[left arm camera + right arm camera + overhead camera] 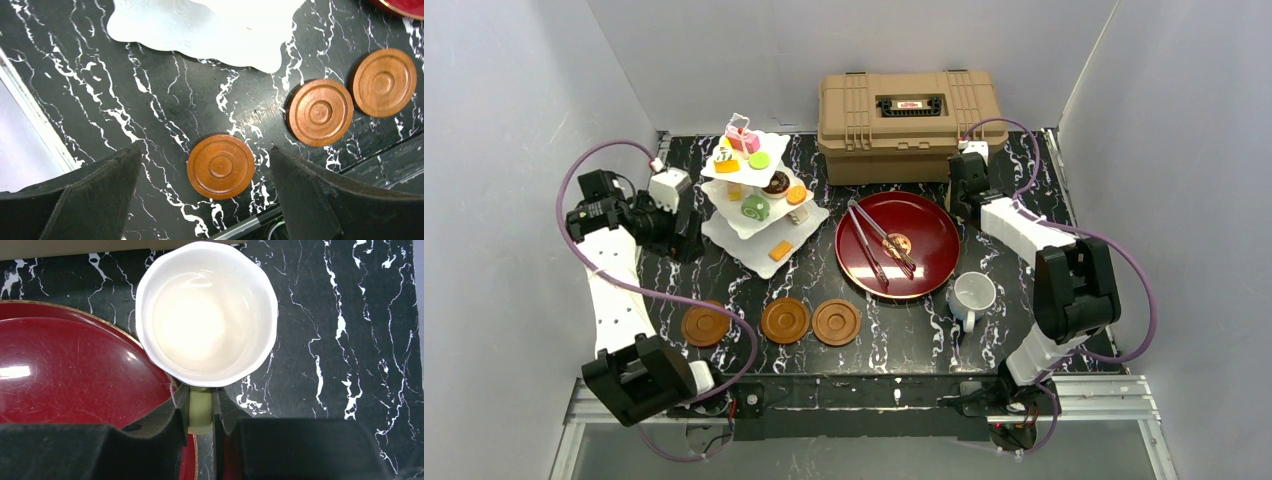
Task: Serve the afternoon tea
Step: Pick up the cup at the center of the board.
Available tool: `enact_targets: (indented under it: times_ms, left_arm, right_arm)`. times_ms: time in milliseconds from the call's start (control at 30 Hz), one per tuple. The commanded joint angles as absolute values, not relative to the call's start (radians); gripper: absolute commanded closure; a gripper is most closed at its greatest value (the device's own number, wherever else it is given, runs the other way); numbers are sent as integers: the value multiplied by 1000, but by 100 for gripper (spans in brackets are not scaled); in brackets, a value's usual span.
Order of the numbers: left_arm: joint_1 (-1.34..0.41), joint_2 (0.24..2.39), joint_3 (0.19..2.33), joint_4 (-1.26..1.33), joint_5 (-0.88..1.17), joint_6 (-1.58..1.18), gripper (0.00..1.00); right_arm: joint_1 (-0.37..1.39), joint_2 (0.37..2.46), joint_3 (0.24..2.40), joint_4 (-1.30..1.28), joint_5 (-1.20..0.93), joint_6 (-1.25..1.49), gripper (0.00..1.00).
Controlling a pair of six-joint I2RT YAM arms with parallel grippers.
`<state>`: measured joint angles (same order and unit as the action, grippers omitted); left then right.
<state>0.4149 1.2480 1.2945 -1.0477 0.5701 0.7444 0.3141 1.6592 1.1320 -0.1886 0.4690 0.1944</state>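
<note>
The right gripper (202,409) is filling the bottom of its wrist view, its fingers pinching the slim handle (200,416) of the cream-yellow mug (207,315). The table (350,340) is carrying the tan case (899,125) along its back edge and the dark red tray (60,370) in front of that. The white stand (719,232) is sitting toward the back left corner. The held mug is sitting toward the back right, close against the tray's right rim; whether it is touching I cannot tell. The white mug (973,295) is waiting nearer the front right. Three coasters (785,320) are lining the front edge, and the left gripper (205,147) is hovering over the leftmost one, fingers spread wide. With only the handle pinched, the mug is likely risking a swing or slip on lifting, and it could be clipping the tray rim or the white mug on its way to a coaster
</note>
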Motion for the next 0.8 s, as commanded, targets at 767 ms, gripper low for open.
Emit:
enact_targets:
  times_ms: [767]
  left_arm:
    - [586,1384,1437,-978,665,393,2]
  right_arm:
    - [472,1174,1152,-371,345,103,99]
